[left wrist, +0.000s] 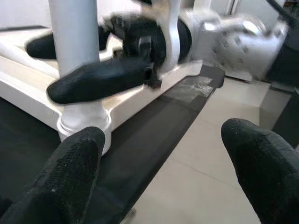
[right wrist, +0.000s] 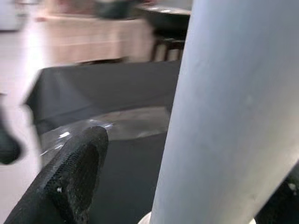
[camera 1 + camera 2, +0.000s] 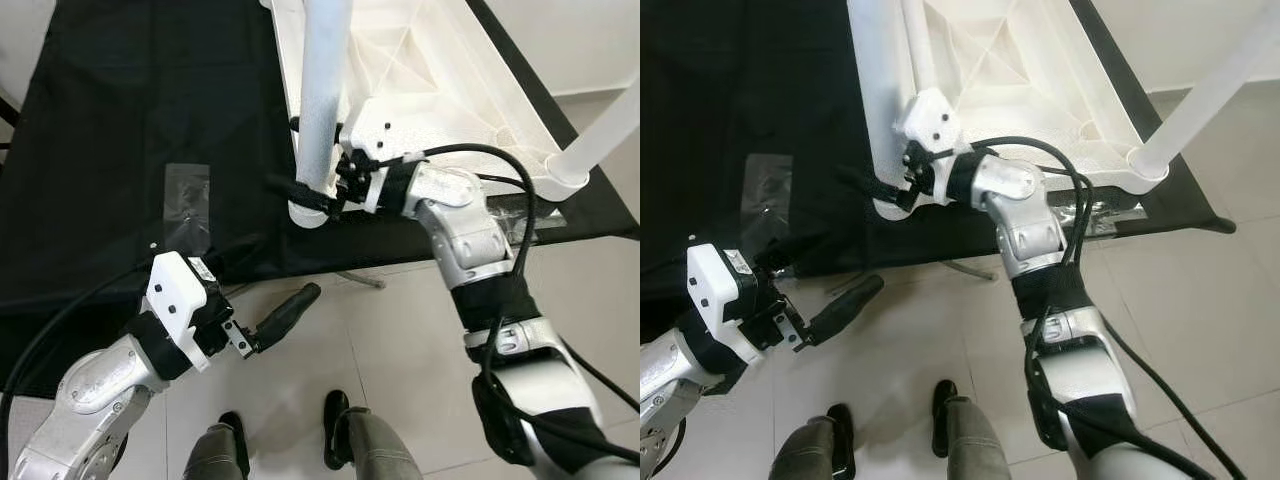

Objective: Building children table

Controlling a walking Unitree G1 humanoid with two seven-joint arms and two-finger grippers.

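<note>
the right tool [image 3: 322, 190] has its black fingers spread around the near white leg [image 3: 322, 90], one on each side; whether they press the leg i cannot tell. the leg stands upright in its socket at the near left corner of the children's table top [image 3: 440, 70], which lies underside up on the black-draped worktop [image 3: 120, 120]. a second leg [image 3: 600, 135] stands in the near right corner socket. the left tool [image 3: 270, 320] hangs low over the tiled floor [image 3: 400, 330], fingers spread and empty.

the likely risk: the leg is a smooth, round, glossy plastic tube, so rubbery fingers could slip around it rather than turn or seat it. if pushed off-axis, it might tilt in the socket, or the light ribbed top might slide on the cloth toward the worktop edge. a clear plastic bag [image 3: 188, 195] lies flat on the cloth nearby.
</note>
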